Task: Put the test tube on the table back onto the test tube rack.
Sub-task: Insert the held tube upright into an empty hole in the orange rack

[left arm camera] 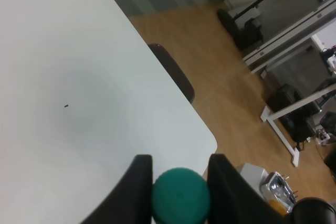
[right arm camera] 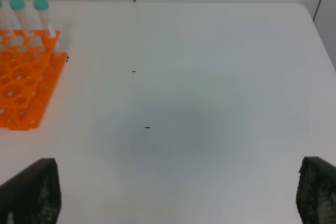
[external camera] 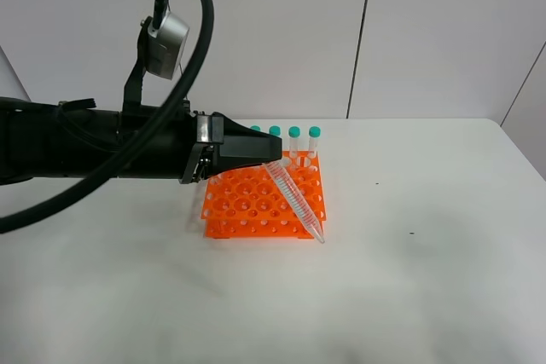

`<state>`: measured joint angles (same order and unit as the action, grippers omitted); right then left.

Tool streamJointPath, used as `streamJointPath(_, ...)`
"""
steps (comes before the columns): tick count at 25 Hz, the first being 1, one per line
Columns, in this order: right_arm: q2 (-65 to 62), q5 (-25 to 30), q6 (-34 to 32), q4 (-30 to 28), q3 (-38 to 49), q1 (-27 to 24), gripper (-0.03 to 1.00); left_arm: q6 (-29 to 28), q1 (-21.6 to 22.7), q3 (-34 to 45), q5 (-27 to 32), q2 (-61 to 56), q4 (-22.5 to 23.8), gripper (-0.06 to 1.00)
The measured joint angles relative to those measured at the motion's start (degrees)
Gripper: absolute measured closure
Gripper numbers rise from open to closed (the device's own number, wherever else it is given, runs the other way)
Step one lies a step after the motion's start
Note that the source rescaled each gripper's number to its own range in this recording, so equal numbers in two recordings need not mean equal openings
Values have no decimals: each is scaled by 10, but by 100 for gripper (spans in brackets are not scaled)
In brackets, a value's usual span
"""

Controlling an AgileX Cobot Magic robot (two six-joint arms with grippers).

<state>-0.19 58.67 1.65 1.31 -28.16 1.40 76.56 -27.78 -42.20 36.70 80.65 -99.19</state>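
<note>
I am holding the test tube (external camera: pixel 299 200) with my left gripper (external camera: pixel 266 158), its fingers (left arm camera: pixel 137 192) clamped on either side of the teal cap (left arm camera: pixel 181 195), while my right gripper (right arm camera: pixel 173 198) is hanging with its jaws wide apart over bare table (external camera: pixel 426 287), well away from the work. The tube is not sitting upright: it is slanting down across the test tube rack (external camera: pixel 247 229), its pointed tip reaching past the front right corner, and I cannot tell whether the tip is touching the tabletop. That slant is what is worrying me. If I am lowering it like this, the tip is likely to be catching on a hole's rim or skidding across the orange grid, shoving the light rack sideways. Since I am gripping only the round cap, the tube could also be pivoting or slipping between my pads. The standing tubes (external camera: pixel 294 142) are lining the back row just beside my fingers, so a careless swing risks knocking them. My left wrist camera is looking out over the table edge, showing no holes to aim by.
</note>
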Motion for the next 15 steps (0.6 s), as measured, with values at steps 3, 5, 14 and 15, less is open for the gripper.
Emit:
streamJointPath(3, 0, 0, 0, 0, 0, 0, -3, 0, 0, 0, 0, 0, 0, 94)
streamJointPath(5, 0, 0, 0, 0, 0, 0, -3, 0, 0, 0, 0, 0, 0, 94)
streamJointPath(14, 0, 0, 0, 1, 0, 0, -3, 0, 0, 0, 0, -35, 0, 94)
streamJointPath(15, 0, 0, 0, 1, 0, 0, -3, 0, 0, 0, -1, -41, 0, 94)
